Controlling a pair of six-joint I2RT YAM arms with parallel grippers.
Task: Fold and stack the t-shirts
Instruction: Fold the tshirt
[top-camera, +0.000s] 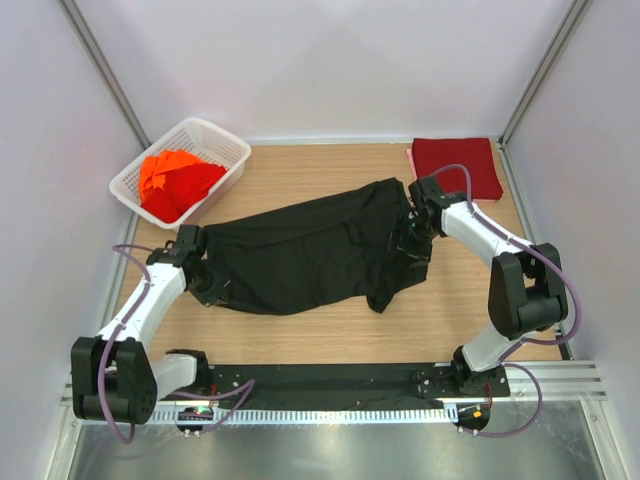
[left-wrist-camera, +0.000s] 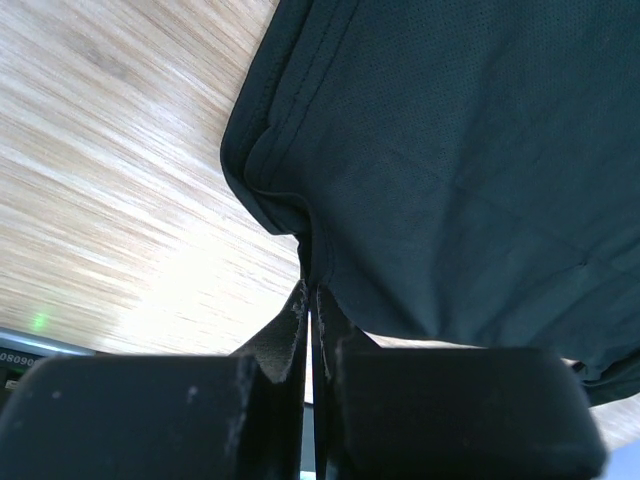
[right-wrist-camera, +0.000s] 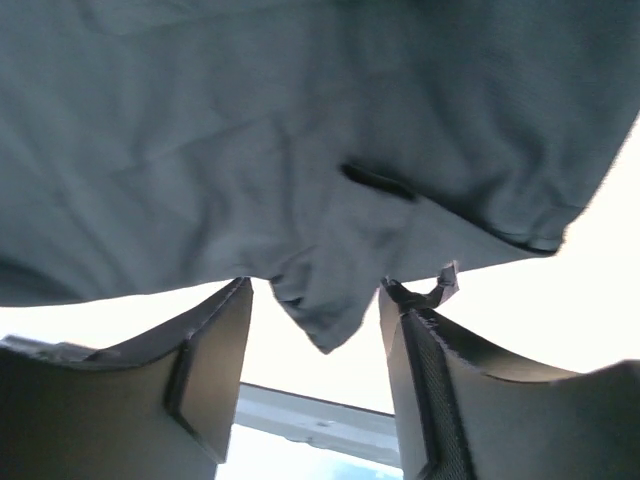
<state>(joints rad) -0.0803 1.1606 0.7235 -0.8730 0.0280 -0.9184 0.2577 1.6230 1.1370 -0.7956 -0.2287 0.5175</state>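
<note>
Top view: the black t-shirt (top-camera: 310, 250) lies rumpled across the table (top-camera: 330, 325), left gripper (top-camera: 208, 283) at 1 end, right gripper (top-camera: 408, 240) at the other; the folded dark red shirt (top-camera: 455, 165) sits just behind the right arm, easy to drag on a swing, and the basket (top-camera: 228, 138) of orange-red shirts (top-camera: 175, 180) is far left. Left wrist: jaws clamped on a thin pinch of hem, which a hard tug could slip. Right wrist: fingers (right-wrist-camera: 215, 350) apart, gripping nothing, a loose cloth tip between them, so closing here may catch only that corner.

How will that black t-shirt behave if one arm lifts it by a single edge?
Probably floppy: the black t-shirt lies wrinkled and bunched. Likely light: the left gripper holds it by a thin pinch of hem. Lifted, it should sag, not keep shape.
</note>
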